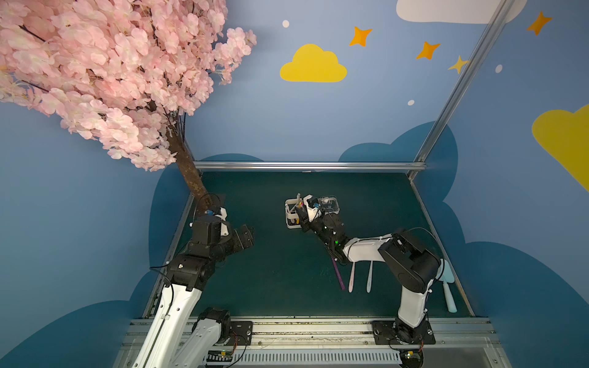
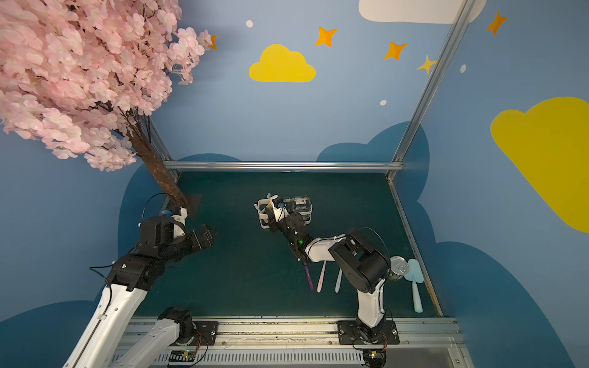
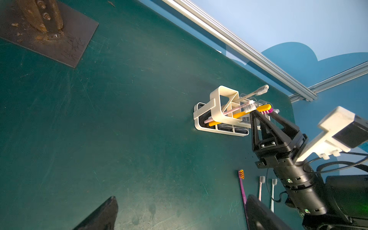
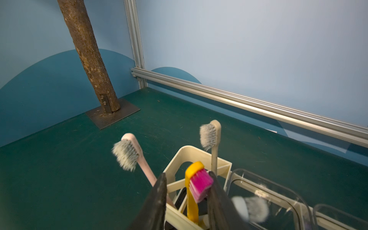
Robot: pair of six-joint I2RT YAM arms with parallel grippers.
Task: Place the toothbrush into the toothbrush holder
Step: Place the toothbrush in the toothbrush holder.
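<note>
White shells, black joint housings on both arms: left arm (image 1: 181, 306), right arm (image 1: 366, 250). At the right claw (image 3: 263, 115): black fingers (image 3: 254, 133) with triangular cut-outs, silver screws (image 3: 267, 145) at their base, white camera bracket (image 3: 334, 127) alongside, black cables (image 3: 338, 165) looping behind, green light (image 1: 337, 242) further back.

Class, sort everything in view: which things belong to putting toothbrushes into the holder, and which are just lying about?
Job: toothbrush holder; yellow toothbrush in it; right tool; purple toothbrush, pink toothbrush and white toothbrush on the table.
Lying about: tin can; pale blue scoop; tree trunk.
</note>
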